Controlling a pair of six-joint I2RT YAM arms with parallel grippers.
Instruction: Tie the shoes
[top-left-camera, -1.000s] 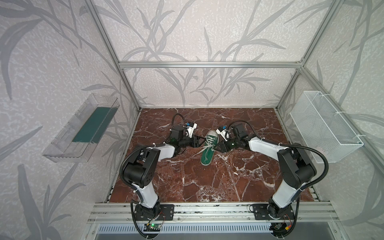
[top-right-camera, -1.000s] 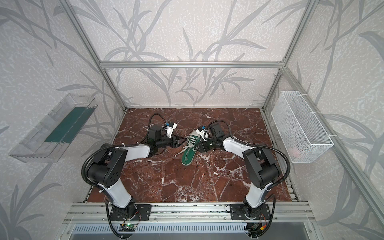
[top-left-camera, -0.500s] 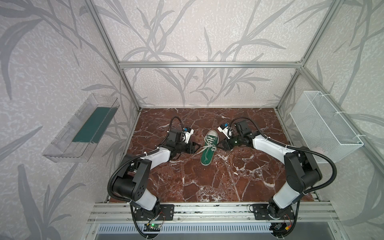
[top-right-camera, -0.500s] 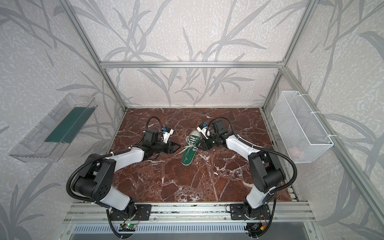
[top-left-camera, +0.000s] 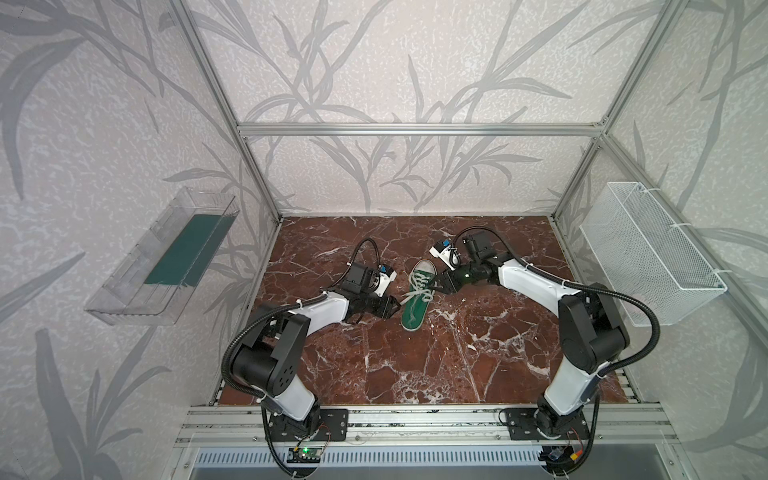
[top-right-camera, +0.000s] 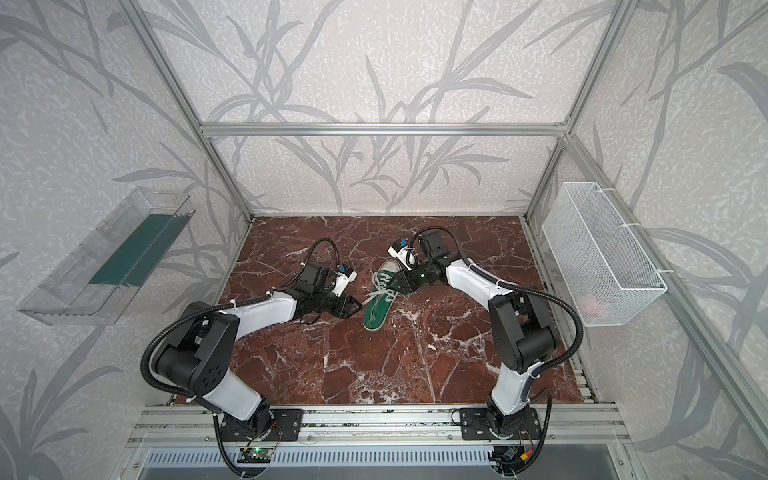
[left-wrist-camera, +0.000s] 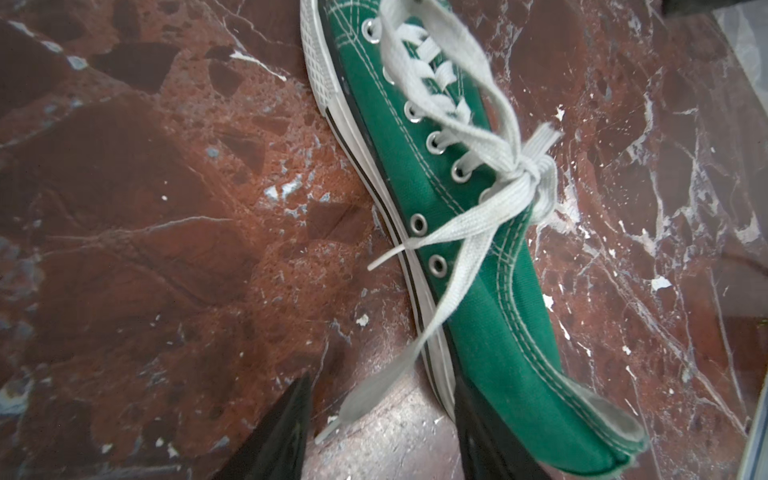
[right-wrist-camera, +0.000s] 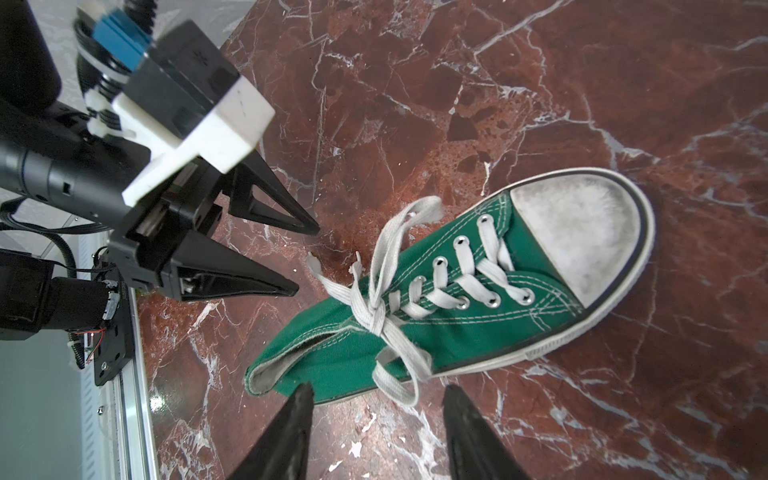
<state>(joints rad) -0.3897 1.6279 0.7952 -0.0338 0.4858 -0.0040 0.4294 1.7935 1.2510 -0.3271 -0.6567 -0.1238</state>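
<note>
Reaching in to the shoe lying mid-table, left gripper and right gripper flanking it, fingers apart and empty, laces in a loose bow, likely meaning tying done.

— Where does the sneaker sit?
— On the bench, near its middle in both top views, upright on its sole, toe towards twelve o'clock and heel towards six, tilted just a touch to one.
— And how does it look?
— Small, green canvas, low-top, with a scuffed white toe cap, a white sole edge with a dark line, and metal eyelets. The ankle opening looks soft and flattened.
— The laces?
— White and flat, crossed up the front and knotted in a loose bow. One loop lies at nine o'clock of the knot, the other droops over the three o'clock side.
</note>
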